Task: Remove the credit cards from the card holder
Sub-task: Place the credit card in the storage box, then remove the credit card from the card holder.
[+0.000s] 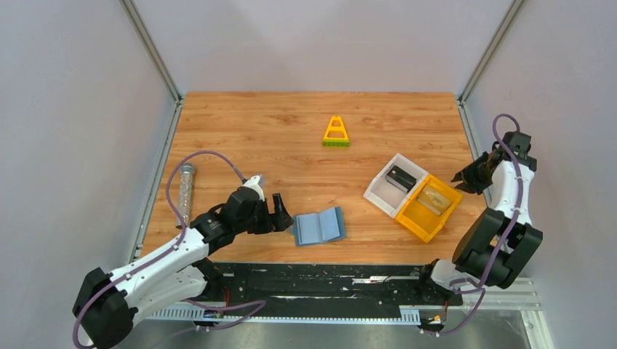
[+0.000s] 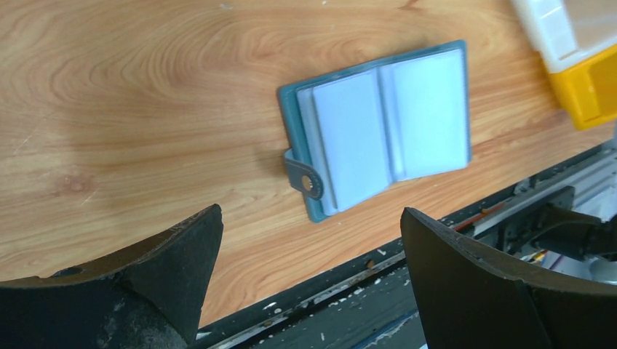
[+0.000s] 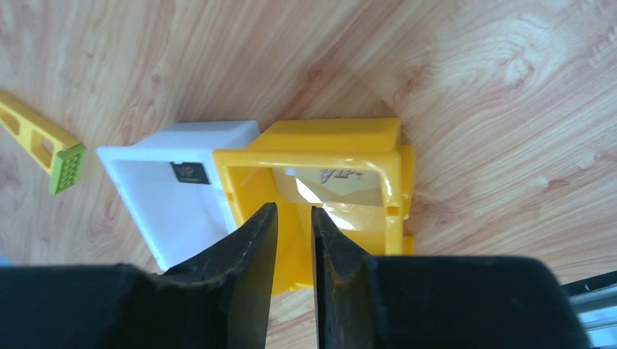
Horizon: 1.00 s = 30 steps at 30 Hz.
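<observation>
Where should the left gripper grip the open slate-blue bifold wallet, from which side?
Probably the tabbed edge of the slate-blue bifold wallet, approached low from the left gripper's side: it lies open, flat, its tab sticking out toward the open jaws.

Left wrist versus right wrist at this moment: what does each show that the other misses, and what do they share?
Only the left wrist view: the card holder lying open on the table, and the left gripper wide open near it. Only the right wrist view: a dark card in the white bin, a lighter card in the yellow bin, a yellow toy piece, and the right gripper, narrowly parted and empty. Both: the table and the two bins, though the left wrist catches only their corners.
</observation>
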Available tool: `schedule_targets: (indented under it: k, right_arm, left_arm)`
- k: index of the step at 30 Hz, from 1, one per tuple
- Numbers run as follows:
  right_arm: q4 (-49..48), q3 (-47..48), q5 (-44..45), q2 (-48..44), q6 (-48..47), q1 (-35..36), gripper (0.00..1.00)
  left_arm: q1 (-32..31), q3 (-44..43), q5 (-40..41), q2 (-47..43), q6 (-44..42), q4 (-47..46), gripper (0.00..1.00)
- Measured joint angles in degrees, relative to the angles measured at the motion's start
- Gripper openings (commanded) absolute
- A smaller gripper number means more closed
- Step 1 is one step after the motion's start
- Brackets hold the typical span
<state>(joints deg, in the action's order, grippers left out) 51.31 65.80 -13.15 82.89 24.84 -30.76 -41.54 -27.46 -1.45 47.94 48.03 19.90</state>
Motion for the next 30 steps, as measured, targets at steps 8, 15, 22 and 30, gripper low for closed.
schedule_targets:
  k: [8, 15, 22, 30]
  right_arm:
    - [0.7, 0.9, -2.0, -10.3, 1.0, 9.0, 0.32]
    - [0.3, 0.3, -3.0, -18.0, 2.7, 21.1, 0.33]
    - [-2.9, -8.8, -3.3, -26.2, 8.1, 37.8, 0.39]
    - [-11.3, -18.4, 2.3, -26.1, 18.0, 62.4, 0.53]
  left_arm:
    - [0.0, 2.4, -3.2, 10.0, -0.7, -3.9, 0.88]
    - [0.0, 2.9, -4.9, 15.0, -2.1, -8.9, 0.75]
    - [0.0, 2.9, -5.0, 17.6, -3.7, -12.0, 0.57]
    - [0.0, 2.3, -4.7, 19.5, -5.7, -14.0, 0.06]
